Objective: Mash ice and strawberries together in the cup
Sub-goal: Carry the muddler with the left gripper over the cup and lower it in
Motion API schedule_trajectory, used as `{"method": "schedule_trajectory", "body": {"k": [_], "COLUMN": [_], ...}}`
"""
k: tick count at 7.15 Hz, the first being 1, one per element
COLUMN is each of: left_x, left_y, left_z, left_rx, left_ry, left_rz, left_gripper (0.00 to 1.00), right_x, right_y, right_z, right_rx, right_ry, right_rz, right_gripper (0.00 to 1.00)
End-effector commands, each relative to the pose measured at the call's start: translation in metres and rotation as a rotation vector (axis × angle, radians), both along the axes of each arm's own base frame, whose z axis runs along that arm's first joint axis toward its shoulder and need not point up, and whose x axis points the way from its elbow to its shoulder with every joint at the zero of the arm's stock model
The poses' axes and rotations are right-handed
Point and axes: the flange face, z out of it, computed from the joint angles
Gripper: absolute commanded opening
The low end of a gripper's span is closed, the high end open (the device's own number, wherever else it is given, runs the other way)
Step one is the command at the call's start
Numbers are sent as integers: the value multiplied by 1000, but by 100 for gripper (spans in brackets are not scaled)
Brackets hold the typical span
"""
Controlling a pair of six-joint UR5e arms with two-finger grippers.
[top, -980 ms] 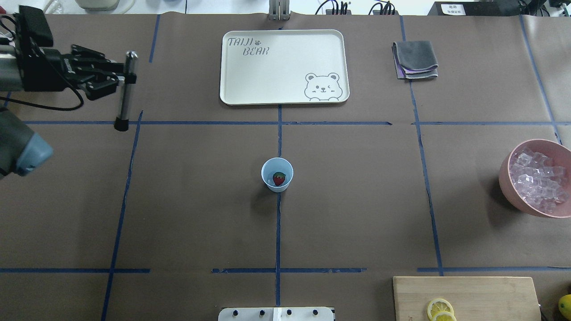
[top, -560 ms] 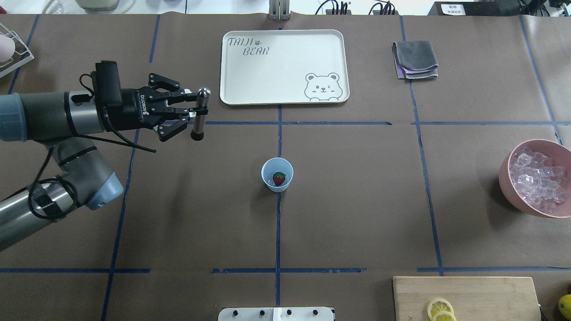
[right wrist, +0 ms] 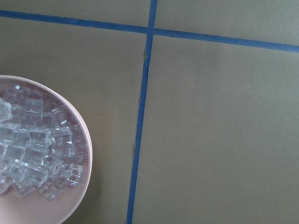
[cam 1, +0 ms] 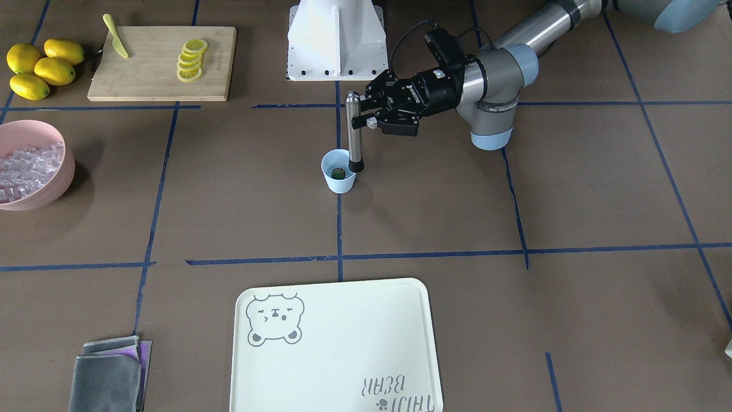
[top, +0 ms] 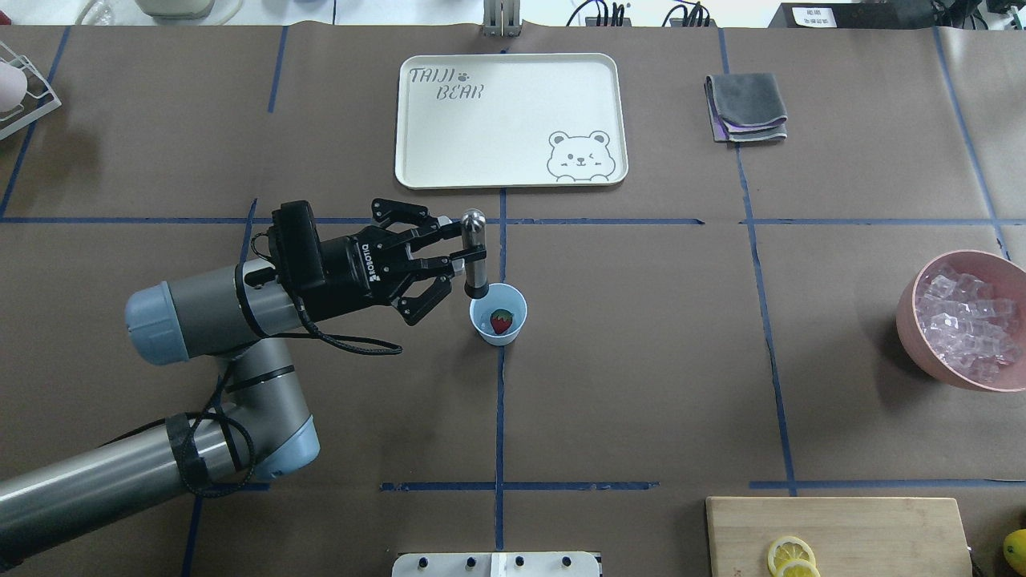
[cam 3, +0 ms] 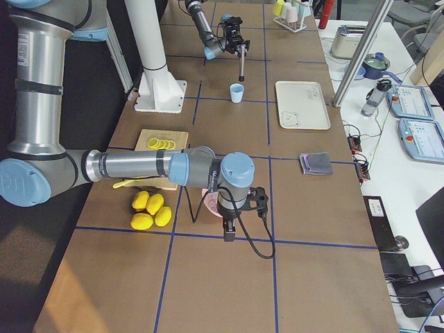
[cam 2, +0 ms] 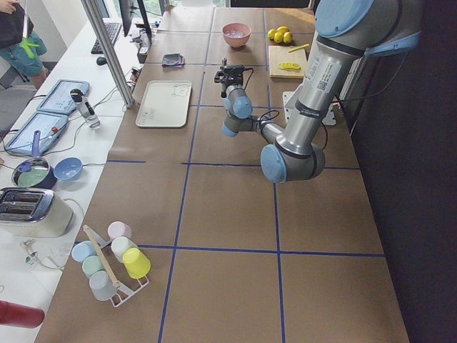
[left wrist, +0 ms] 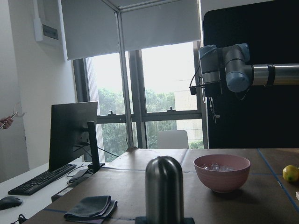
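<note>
Left gripper [top: 463, 256] pinches an upright metal rod [top: 475, 255] — foot just left of the cup [top: 498, 335]. Strawberry [top: 502, 321] lies inside.

Robotics lab: tape-gridded table [top: 641, 385], side bench [cam 3: 406, 201] with keyboard [left wrist: 37, 179], teach pendants [cam 3: 415, 104].

Big grey robot arm [cam 2: 314, 78] with blue joints hogs the upper right, over a brown taped surface [cam 2: 228, 214]. Cream rectangular tray [cam 2: 163, 104] upper middle, rack of pastel plastic cups [cam 2: 123, 249] lower left.
</note>
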Motion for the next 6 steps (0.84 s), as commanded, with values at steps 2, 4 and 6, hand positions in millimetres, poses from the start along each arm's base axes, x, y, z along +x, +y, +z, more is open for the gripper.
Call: {"method": "schedule_trajectory", "body": {"k": [2, 4, 6], "left_x": [19, 36, 61], "left_y": [-4, 7, 40], "left_z": [-4, 8, 22], "left_rx": [-40, -40, -77], "left_ry": [11, -21, -10], "left_rz": [-29, -20, 3], "left_gripper": [0, 0, 0], "right_x": [0, 0, 0], "right_y": [-1, -1, -1], "right_z": [-1, -1, -1], "right_rx": [1, 3, 3], "right_ry": [0, 2, 0], "right_rz": [0, 0, 0], "right_gripper": [99, 100, 99]}}
